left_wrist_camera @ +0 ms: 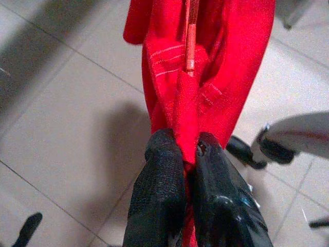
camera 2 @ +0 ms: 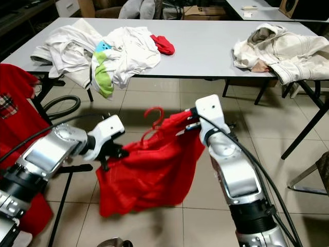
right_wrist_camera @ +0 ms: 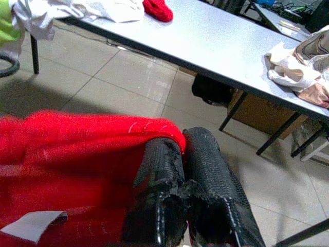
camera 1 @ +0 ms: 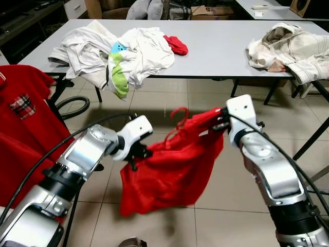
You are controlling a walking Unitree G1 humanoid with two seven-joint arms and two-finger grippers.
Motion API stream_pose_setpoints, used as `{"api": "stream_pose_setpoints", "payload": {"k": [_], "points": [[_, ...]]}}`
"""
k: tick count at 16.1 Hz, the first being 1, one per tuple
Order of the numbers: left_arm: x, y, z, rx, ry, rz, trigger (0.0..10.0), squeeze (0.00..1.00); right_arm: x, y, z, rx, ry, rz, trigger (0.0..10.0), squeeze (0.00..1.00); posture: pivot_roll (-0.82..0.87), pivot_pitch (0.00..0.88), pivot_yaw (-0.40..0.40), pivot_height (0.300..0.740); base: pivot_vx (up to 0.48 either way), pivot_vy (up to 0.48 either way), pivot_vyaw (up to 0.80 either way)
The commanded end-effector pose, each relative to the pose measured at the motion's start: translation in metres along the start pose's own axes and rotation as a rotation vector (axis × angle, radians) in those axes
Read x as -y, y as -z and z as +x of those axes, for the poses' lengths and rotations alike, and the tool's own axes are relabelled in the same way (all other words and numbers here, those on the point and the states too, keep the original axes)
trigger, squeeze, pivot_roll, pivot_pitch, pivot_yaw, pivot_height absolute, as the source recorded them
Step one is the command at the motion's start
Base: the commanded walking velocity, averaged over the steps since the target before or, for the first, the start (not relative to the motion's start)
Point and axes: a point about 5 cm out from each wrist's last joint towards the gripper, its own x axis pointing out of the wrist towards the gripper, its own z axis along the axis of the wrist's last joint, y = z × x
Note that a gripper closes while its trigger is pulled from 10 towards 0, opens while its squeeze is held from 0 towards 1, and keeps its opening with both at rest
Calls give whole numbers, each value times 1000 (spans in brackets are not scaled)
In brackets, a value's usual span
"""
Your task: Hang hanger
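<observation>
A red garment hangs in the air between my two grippers, above the tiled floor. It sits on a red hanger whose hook sticks up from the top fold. My left gripper is shut on the garment's left shoulder; in the left wrist view the black fingers pinch the red cloth. My right gripper is shut on the garment's right shoulder, seen in the right wrist view with the fingers clamped on the red edge.
A grey table stands ahead with a heap of white clothes, a small red cloth and a cream jacket. Another red garment hangs at the left on a stand.
</observation>
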Motion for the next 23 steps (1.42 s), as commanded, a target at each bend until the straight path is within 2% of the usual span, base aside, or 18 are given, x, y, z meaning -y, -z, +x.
{"api": "stream_pose_setpoints", "payload": {"k": [1,4,8,9,11,13,14,15,16,18,20,21,23], "points": [[-7,-11,-7,44,-32,12,0,0,1,-2,-2,5,13,-6,0,0,-77,0,66,740,0,0,0],[-3,-24,-12,121,2,-1,0,0,3,-1,-1,1,12,-1,0,0,-73,0,64,740,0,0,0],[-1,-33,-12,178,29,-14,0,0,-6,4,-1,-25,-27,-11,0,0,-75,0,67,740,0,0,0],[1,-35,-12,189,41,-14,0,0,-7,3,-2,-23,-39,-3,3843,0,-75,0,67,740,0,0,0],[2,-35,-10,187,49,-10,0,0,-9,1,-2,-16,-51,-2,10000,0,-77,0,69,740,0,0,0],[3,-35,-9,186,59,-8,0,0,-9,0,-2,-6,-61,1,10000,0,-78,0,70,740,0,0,0],[1,-34,-11,187,57,-10,0,0,-8,-4,-3,20,-78,14,10000,1000,-77,0,70,740,0,0,0],[-2,-33,-13,184,44,-13,0,0,-7,-8,-7,54,-104,18,10000,1000,-75,0,69,740,0,0,0],[-9,-30,-17,178,16,-9,0,0,-5,-14,-17,105,-191,16,10000,1000,-73,0,68,740,0,0,0],[-15,-28,-22,180,8,-5,0,0,4,-13,-29,114,-276,4,10000,1000,-74,0,70,740,0,0,0],[-20,-26,-27,183,3,17,0,0,25,-17,-49,149,-429,-5,10000,1000,-80,0,76,740,0,0,0],[-20,-26,-28,185,4,22,0,0,28,-18,-52,160,-453,-11,10000,1000,-80,0,76,740,0,0,0],[-20,-29,-32,211,59,74,0,0,57,-25,-67,203,-581,-82,10000,1000,-93,0,82,740,0,0,0]]}}
